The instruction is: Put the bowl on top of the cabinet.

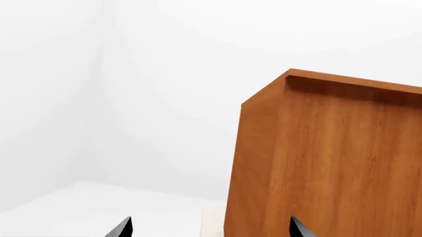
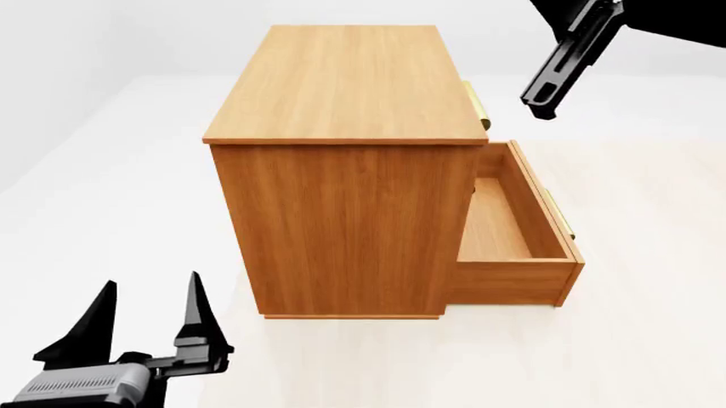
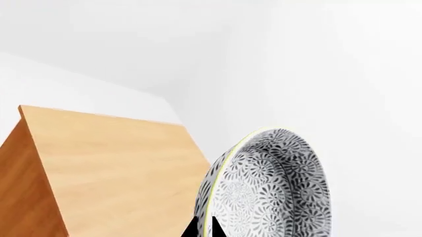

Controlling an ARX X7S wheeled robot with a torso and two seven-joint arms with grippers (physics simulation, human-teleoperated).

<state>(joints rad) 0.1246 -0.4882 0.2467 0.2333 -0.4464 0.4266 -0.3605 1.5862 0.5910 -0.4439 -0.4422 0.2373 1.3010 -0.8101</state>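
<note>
The bowl (image 3: 274,182), white with a dense blue-grey leaf pattern, stands on edge in the right wrist view. My right gripper (image 3: 203,224) is shut on its rim, one fingertip on each side. Beyond it lies the flat top of the orange-brown cabinet (image 3: 112,168). In the head view the right gripper (image 2: 545,102) hangs high, above and right of the cabinet (image 2: 340,85); the bowl is out of that frame. My left gripper (image 2: 153,289) is open and empty, low at the front left. It faces the cabinet's side panel (image 1: 329,158).
The cabinet's bottom drawer (image 2: 511,229) is pulled out to the right and shows a bare wooden inside. A brass handle (image 2: 477,106) sticks out near the top right edge. Pale floor and white walls surround the cabinet.
</note>
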